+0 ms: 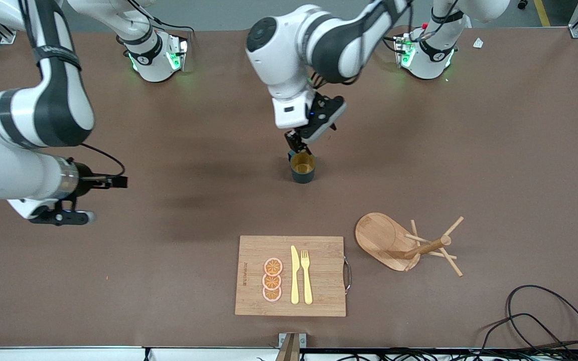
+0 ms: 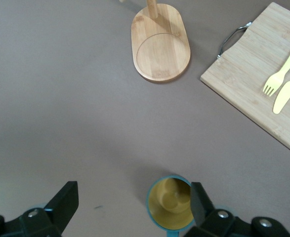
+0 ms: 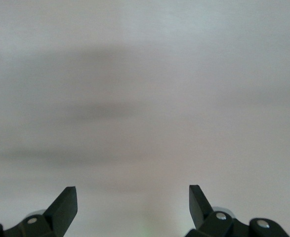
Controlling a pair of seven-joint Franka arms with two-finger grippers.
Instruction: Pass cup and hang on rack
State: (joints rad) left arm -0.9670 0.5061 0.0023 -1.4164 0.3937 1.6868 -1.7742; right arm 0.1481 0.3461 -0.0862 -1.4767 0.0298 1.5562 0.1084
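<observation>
Front view – cup (image 1: pixel 302 167): upright on the table, farther from the camera than the cutting board (image 1: pixel 291 275).
Front view – rack (image 1: pixel 403 243): beside the cutting board, toward the left arm's end.
Front view – left gripper (image 1: pixel 300 147): well above the cup's rim.
Front view – right gripper (image 1: pixel 58 217): in motion, well apart from the cup, toward the right arm's end.
Left wrist view – left gripper (image 2: pixel 135 203): fingers spread wide, holding nothing; one finger (image 2: pixel 200 201) overlaps the cup (image 2: pixel 171 202) in view, well above it.
Right wrist view – right gripper (image 3: pixel 133 205): fingers apart, empty, over bare table.
Risk: coming down off-centre could knock the cup over, since it sits well below both fingers.
</observation>
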